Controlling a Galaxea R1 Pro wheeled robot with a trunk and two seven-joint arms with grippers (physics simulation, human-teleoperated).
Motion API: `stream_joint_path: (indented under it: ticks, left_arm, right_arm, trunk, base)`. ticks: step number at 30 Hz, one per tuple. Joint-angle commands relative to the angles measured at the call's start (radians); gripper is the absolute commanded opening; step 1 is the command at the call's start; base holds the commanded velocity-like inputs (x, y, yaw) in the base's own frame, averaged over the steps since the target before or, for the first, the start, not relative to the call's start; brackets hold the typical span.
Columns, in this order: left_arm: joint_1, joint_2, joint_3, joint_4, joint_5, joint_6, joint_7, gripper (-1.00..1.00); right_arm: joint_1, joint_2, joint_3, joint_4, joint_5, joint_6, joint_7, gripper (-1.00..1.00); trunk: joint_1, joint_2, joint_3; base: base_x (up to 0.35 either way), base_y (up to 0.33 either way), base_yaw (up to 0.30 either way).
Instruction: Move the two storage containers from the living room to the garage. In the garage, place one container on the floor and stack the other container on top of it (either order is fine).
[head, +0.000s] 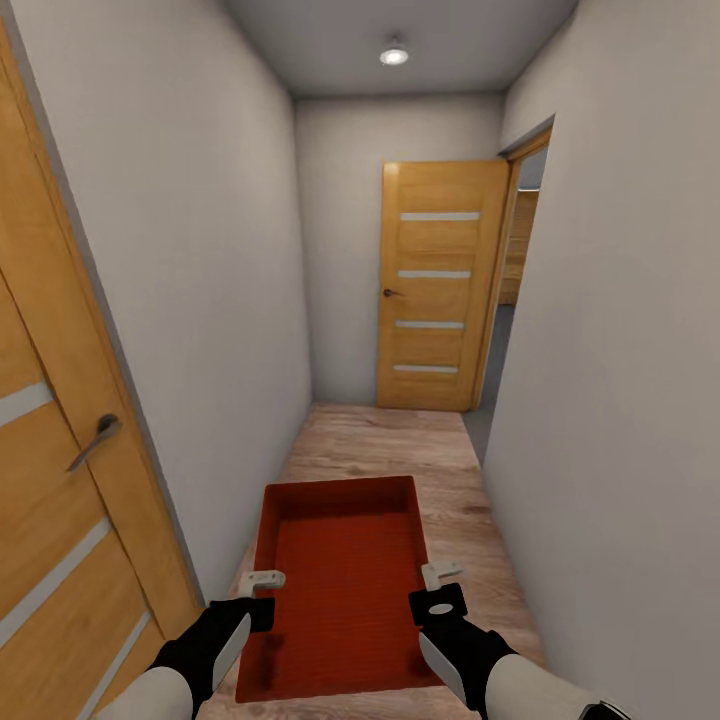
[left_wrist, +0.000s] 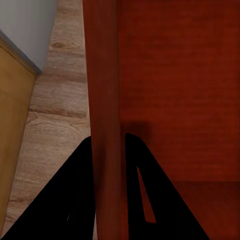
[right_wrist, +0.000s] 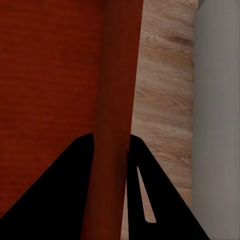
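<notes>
Pinched on its two long walls by the left hand and right hand, one storage container is carried down a narrow corridor, where its corners could be clipped against the open door, loosening both grips.

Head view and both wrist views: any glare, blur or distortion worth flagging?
Head view: sharp, walls splay outward like a wide lens, the ceiling light slightly blown out. Left wrist view: soft, fingers plain black silhouettes on the container wall. Right wrist view: likewise soft and dim.
</notes>
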Motion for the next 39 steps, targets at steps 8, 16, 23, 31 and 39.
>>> stream_joint_path:
  ticks: [8, 16, 23, 31, 39]
  left_arm:
    - [0.0, -0.001, 0.01, -0.002, -0.012, 0.006, 0.006, -1.0]
    - [0.0, -0.001, 0.01, -0.002, -0.012, 0.006, 0.006, -1.0]
    - [0.0, -0.001, 0.01, -0.002, -0.012, 0.006, 0.006, -1.0]
    - [0.001, -0.001, 0.01, -0.002, -0.012, 0.006, 0.006, -1.0]
    - [0.0, -0.001, 0.01, -0.002, -0.012, 0.006, 0.006, -1.0]
  right_arm:
    - [0.0, 0.002, -0.001, -0.016, -0.009, 0.007, 0.014, -1.0]
    - [0.0, 0.002, -0.001, -0.016, -0.009, 0.007, 0.014, -1.0]
    - [0.0, 0.002, -0.001, -0.016, -0.009, 0.007, 0.014, -1.0]
    - [0.0, 0.002, -0.001, -0.016, -0.009, 0.007, 0.014, -1.0]
    - [0.0, 0.002, -0.001, -0.016, -0.009, 0.007, 0.014, -1.0]
  trunk:
    - [0.001, -0.001, 0.0]
    - [0.001, -0.001, 0.0]
    - [0.001, -0.001, 0.0]
    - [0.001, -0.001, 0.0]
    - [0.001, -0.001, 0.0]
  base:
    - [0.322, 0.0, 0.0]
    - [0.322, 0.0, 0.0]
    - [0.322, 0.0, -0.007]
    - [0.323, 0.0, -0.185]
    - [0.323, 0.0, -0.055]
